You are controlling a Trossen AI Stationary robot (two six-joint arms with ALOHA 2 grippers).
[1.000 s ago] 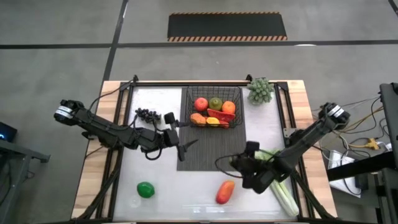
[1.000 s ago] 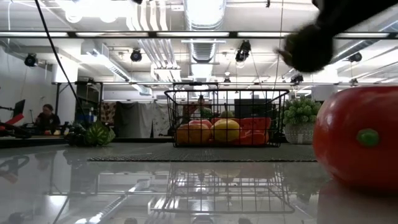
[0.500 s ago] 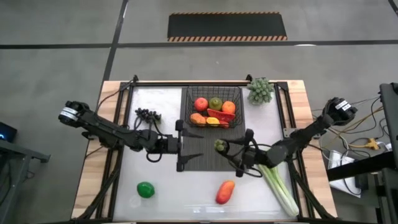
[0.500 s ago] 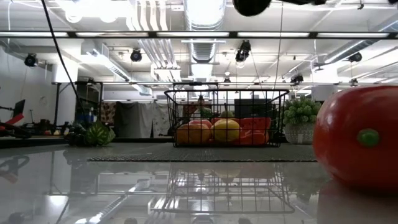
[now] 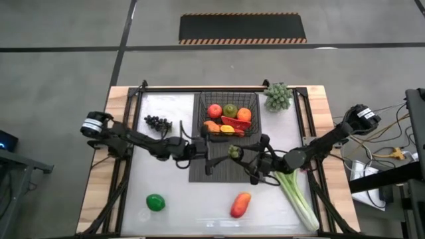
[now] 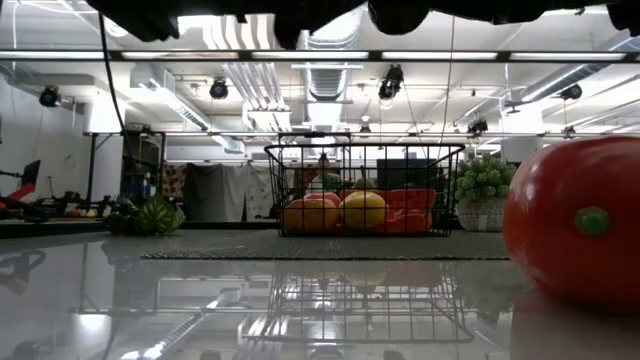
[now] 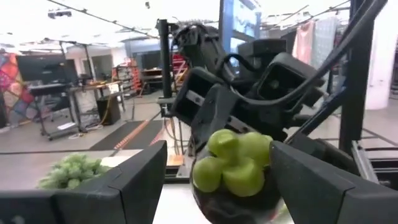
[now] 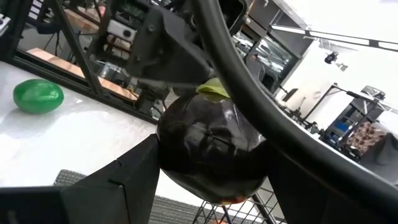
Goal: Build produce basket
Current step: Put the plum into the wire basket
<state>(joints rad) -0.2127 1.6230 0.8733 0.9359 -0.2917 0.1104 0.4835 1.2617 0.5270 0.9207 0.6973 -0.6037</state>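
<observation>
My right gripper [image 5: 235,154] pinches a dark fruit [image 8: 208,149] with a green cap. It holds the fruit over the mat [image 5: 226,174], just in front of the basket [image 5: 201,109] at the far edge of the bench. My left gripper [image 5: 212,157] faces it with jaws spread, one on each side of the fruit, I judge to take it over. I count about six pieces in the basket. On the bench lie one grapes [image 5: 157,121], one green fruit [image 5: 155,202], one mango [image 5: 240,204] and one celery [image 5: 297,200].
</observation>
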